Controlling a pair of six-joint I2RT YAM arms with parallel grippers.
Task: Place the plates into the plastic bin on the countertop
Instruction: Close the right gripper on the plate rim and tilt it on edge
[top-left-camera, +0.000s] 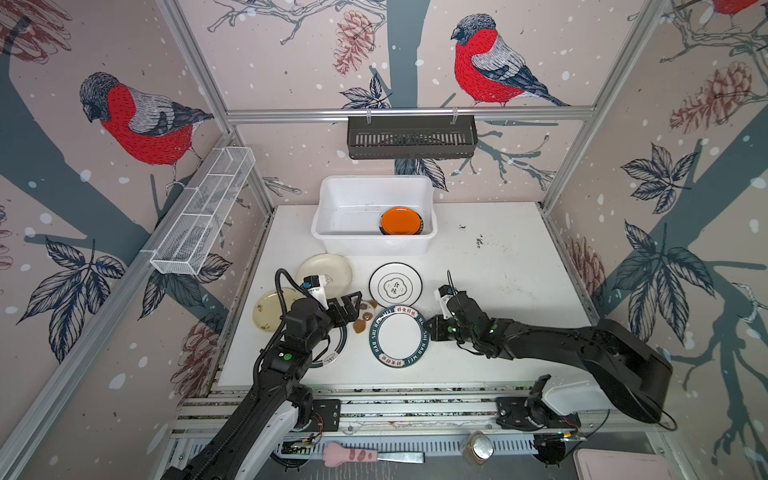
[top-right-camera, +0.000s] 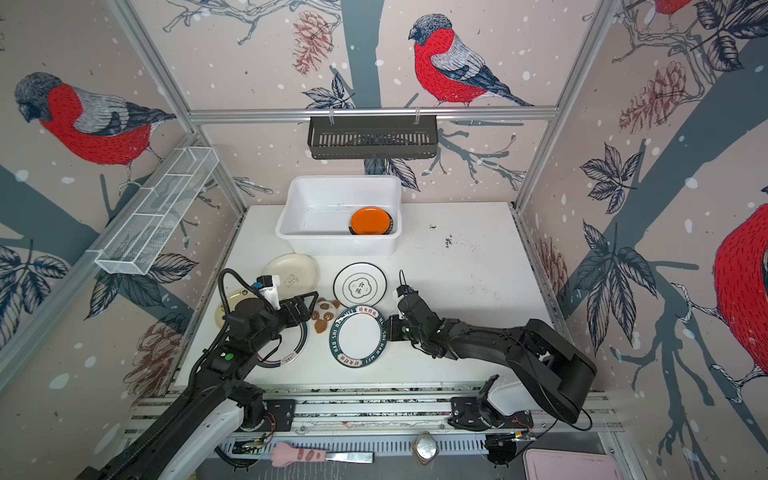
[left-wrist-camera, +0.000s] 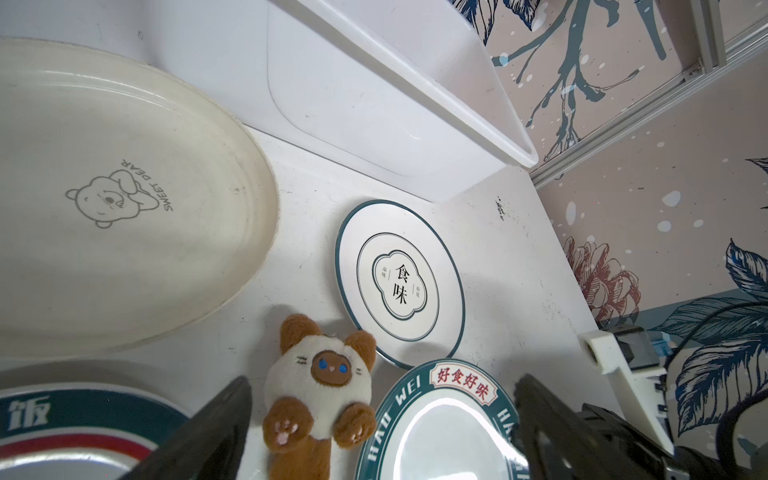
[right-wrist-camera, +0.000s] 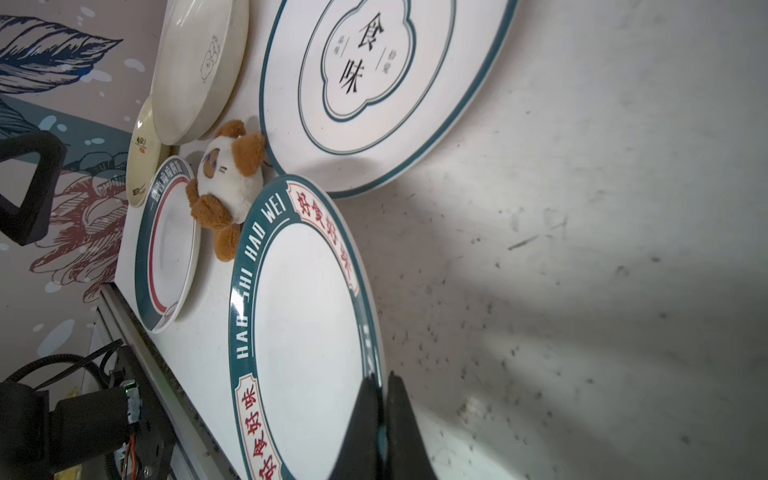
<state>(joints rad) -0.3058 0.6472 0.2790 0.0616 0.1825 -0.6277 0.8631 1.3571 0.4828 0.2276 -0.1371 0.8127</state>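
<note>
A white counter (top-left-camera: 498, 282) stands inside a booth papered with red-breasted birds, and two black robot arms reach in from its near edge. The right gripper (right-wrist-camera: 377, 384) is pinched closed on the rim of a lettered plate (top-left-camera: 395, 337), which is white with a broad dark green band. The rest of that plate stretches away from its fingertips toward the other arm.

The left gripper (left-wrist-camera: 384, 379) has its jaws spread wide and holds nothing. A brown-and-white plush toy (left-wrist-camera: 318, 386) lies just off its fingertips, close beside the lettered plate. A little ahead of this gripper lie a ringed plate (left-wrist-camera: 399, 284) and a large cream plate (left-wrist-camera: 124, 195). A banded plate (right-wrist-camera: 170, 245) lies under its arm, with a small cream plate (top-left-camera: 270, 309) alongside.

Well beyond both grippers, at the counter's far edge, stands the plastic bin (top-left-camera: 365, 245). Inside it an orange plate (top-left-camera: 401, 221) rests on a dark plate (top-left-camera: 382, 229).
</note>
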